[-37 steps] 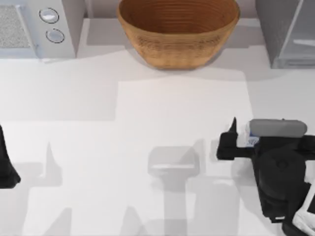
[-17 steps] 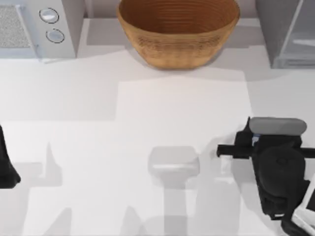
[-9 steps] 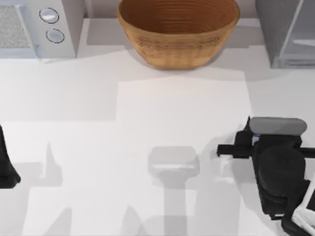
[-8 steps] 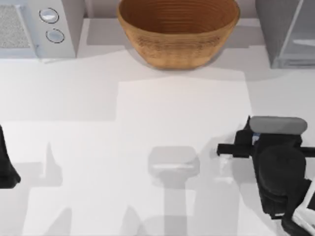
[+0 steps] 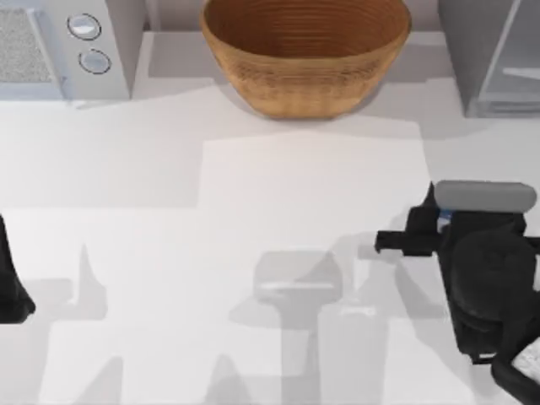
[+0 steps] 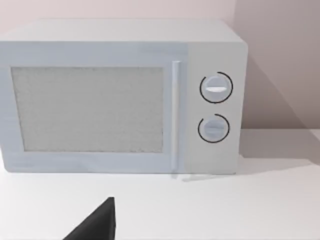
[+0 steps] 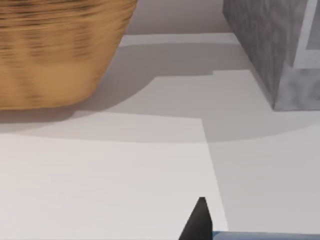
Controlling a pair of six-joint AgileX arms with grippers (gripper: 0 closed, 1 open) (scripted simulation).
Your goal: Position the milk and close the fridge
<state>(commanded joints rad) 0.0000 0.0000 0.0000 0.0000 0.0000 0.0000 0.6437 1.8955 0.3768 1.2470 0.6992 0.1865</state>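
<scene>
Top view — right gripper (image 5: 419,226) at the table's (image 5: 253,194) right side, fingers clamped on the milk (image 5: 441,221).
Carton mostly hidden under the wrist: a sliver of blue top and white side shows; right wrist view adds a blue edge at one fingertip (image 7: 199,221). Basket (image 5: 305,51) at the back middle, interior bare as far as seen. Fridge (image 5: 494,55) back right, speckled grey side, pale door panel. Microwave (image 5: 63,46) back left — left wrist view shows both knobs. Left arm (image 5: 10,287) parked at left edge; can't tell its fingers.
</scene>
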